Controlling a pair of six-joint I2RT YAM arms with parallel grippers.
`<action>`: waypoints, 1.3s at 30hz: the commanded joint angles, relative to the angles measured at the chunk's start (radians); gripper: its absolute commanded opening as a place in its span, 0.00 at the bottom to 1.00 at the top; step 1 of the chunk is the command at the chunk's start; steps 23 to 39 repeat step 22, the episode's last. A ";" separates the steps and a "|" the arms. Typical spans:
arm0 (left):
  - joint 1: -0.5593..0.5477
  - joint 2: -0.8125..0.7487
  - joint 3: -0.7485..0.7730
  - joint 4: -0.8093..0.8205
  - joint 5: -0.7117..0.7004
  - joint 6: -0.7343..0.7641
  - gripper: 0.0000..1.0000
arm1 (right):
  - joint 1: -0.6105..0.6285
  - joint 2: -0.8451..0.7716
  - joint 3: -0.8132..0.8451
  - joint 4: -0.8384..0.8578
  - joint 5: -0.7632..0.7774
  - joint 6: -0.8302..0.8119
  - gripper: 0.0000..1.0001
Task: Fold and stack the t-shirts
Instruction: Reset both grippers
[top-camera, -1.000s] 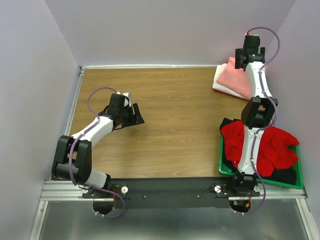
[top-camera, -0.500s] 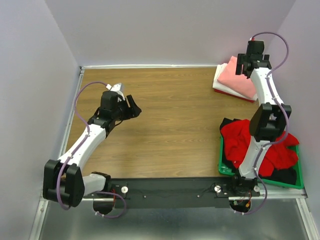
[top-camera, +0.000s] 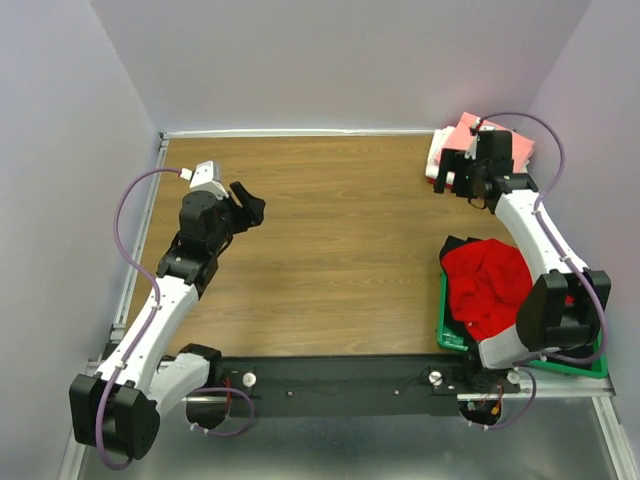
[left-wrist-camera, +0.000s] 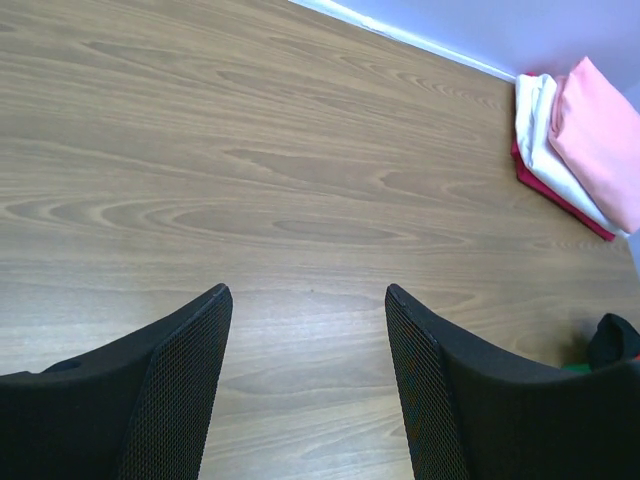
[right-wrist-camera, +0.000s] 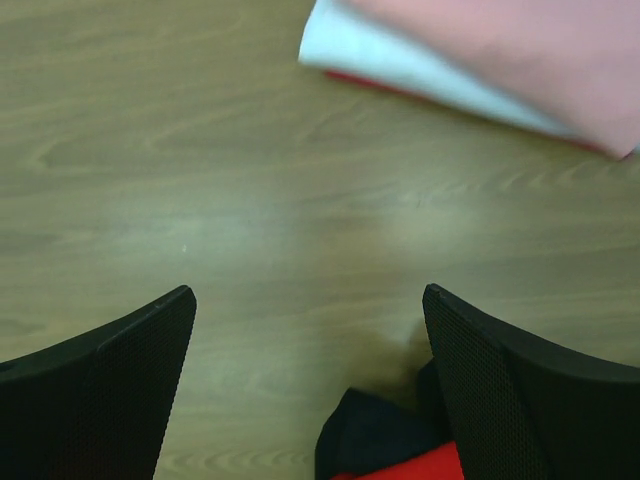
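A folded stack of t-shirts lies at the table's back right corner: a salmon-pink shirt (top-camera: 468, 131) on top, a white one (top-camera: 436, 160) under it and a red edge at the bottom. It also shows in the right wrist view (right-wrist-camera: 520, 60) and the left wrist view (left-wrist-camera: 592, 140). A crumpled bright red shirt (top-camera: 490, 285) lies over dark cloth (right-wrist-camera: 385, 430) in the green crate. My right gripper (top-camera: 452, 178) (right-wrist-camera: 310, 300) is open and empty above bare table just in front of the stack. My left gripper (top-camera: 246, 210) (left-wrist-camera: 308, 292) is open and empty over the left of the table.
The green plastic crate (top-camera: 446, 340) stands at the front right, partly under my right arm. Walls close in the table on the left, back and right. The wooden table (top-camera: 340, 250) is bare between the two grippers.
My right gripper has come off the top of the pink stack, toward the front left. My left arm has stretched out and its gripper has moved back and left. Both stay empty.
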 joint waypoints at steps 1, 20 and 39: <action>0.002 -0.041 -0.028 0.024 -0.075 0.008 0.71 | 0.017 -0.083 -0.127 0.030 -0.122 0.095 1.00; 0.002 -0.062 -0.026 0.064 -0.054 0.077 0.70 | 0.017 -0.228 -0.279 -0.015 -0.089 0.178 1.00; 0.002 -0.067 -0.028 0.064 -0.057 0.078 0.71 | 0.017 -0.231 -0.278 -0.028 -0.075 0.184 1.00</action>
